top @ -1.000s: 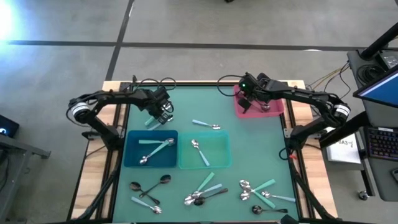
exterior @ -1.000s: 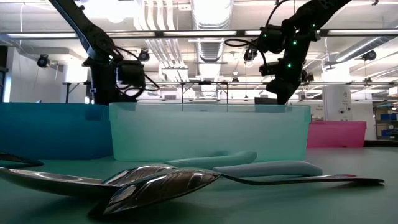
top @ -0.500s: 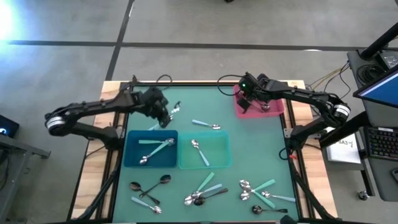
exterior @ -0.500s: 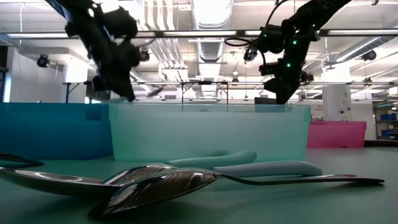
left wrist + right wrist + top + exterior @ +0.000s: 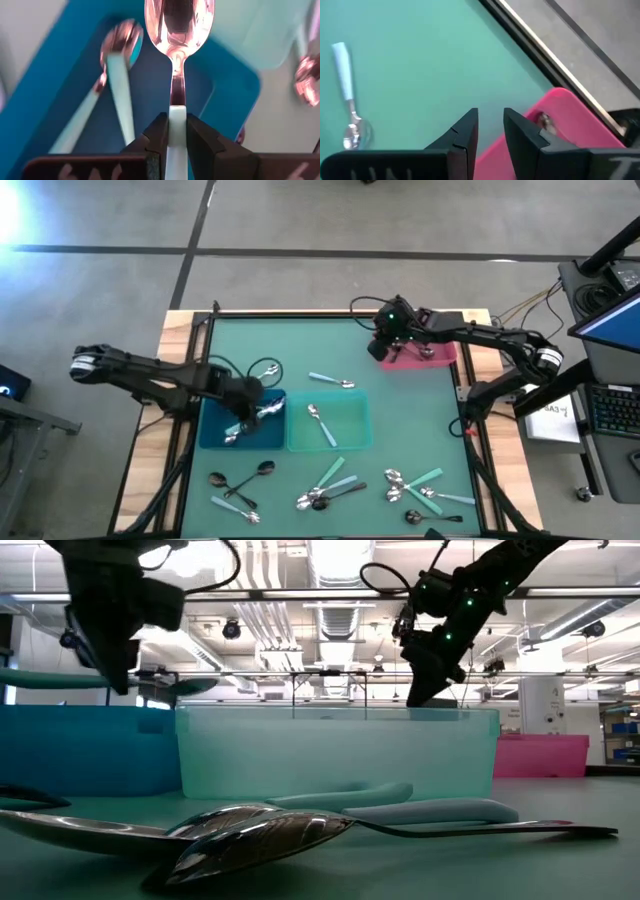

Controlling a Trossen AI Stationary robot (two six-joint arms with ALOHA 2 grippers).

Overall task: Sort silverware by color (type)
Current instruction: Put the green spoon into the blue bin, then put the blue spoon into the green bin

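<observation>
Teal-handled spoon clamped by its handle in the left gripper, poised over the blue bin, where other teal-handled spoons already lie. Bowl forward, handle pinched flat between the two dark fingers. Step in hand, by the look of it: delivery of a teal-handled piece to its bin. Next move likely calls for a short descent and a release over the bin's floor, clear of the rim shared with the adjoining light teal bin, which holds its own spoon.

Right gripper held at the near corner of the pink bin, fingers slightly parted with nothing between them; one small utensil just inside the pink rim. A light-blue-handled spoon alone on the green mat between the arms, a fair candidate for a later pick.

Still unsorted along the front edge: mixed clusters of silver, teal-handled and dark spoons.
</observation>
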